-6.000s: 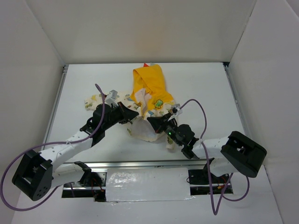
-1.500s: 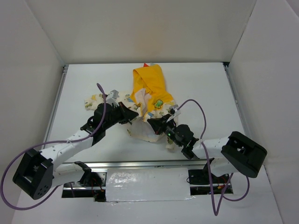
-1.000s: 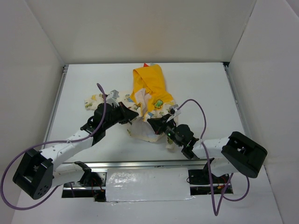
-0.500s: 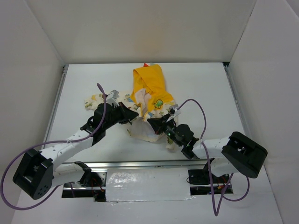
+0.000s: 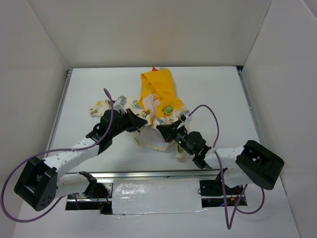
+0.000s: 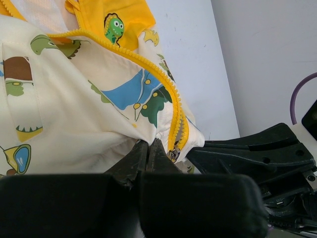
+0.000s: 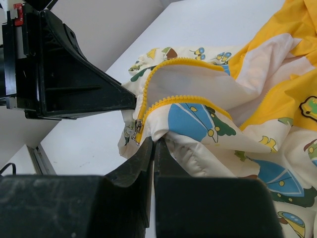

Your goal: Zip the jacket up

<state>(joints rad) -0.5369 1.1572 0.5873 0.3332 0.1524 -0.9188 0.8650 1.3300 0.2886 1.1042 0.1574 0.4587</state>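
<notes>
The left tool (image 6: 147, 148) is clenched on the hem of the jacket (image 5: 157, 101), beside its yellow zipper (image 6: 153, 74). The right tool (image 7: 153, 145) pinches the hem by the slider (image 7: 132, 130). The jacket lies unzipped mid-surface (image 5: 218, 94). I'd draw both bottom ends level and taut before seating the slider.

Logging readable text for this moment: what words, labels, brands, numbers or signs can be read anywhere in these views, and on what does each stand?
No text can be read in any view.
jacket: cartoon prints only, such as a green dinosaur; no words or numbers show.
red tab, top left of the right wrist view: too small to tell whether it carries any marking.
</notes>
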